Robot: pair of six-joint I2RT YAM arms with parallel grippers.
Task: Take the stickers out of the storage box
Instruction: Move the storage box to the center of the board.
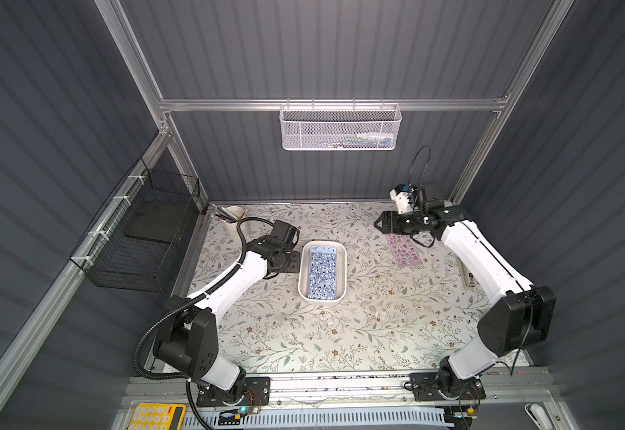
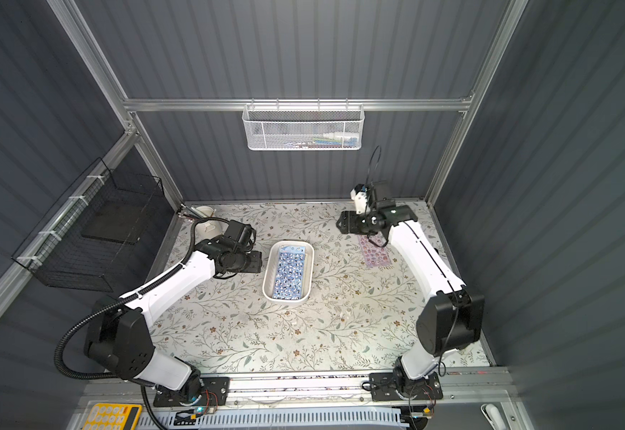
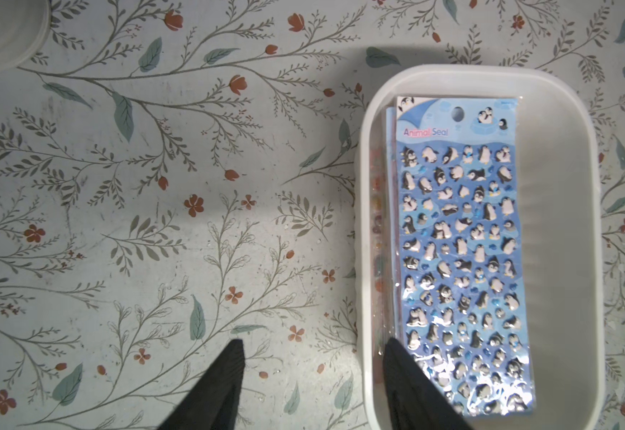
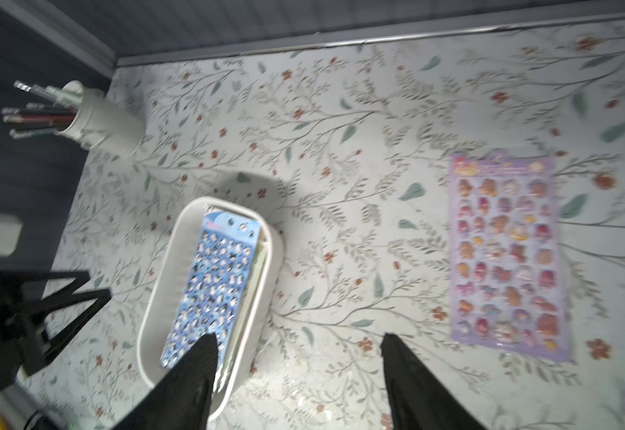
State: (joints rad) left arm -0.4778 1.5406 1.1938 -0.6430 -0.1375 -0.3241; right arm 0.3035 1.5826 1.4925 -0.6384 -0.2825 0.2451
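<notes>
Just beside the left end effector [image 3: 314, 340] lies the storage box [image 3: 556, 260].

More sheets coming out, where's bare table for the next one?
Widest bare stretch: between the storage box and the arm bases. Also between box and purple sheet. Crowded: left gripper at the box's side, pen cup behind it.

Light falls from overhead, bright on the middle of the table [image 1: 340, 335] and dim on the dark walls [image 1: 43, 111]; in both top views the frame posts [image 1: 132, 56] splay outward toward the edges. The left wrist view is sharp, with white glare on the blue sheet [image 3: 460, 260]. The right wrist view is smeared: the purple sheet [image 4: 506, 257] is soft, and the box [image 4: 165, 283] casts a faint shadow.
</notes>
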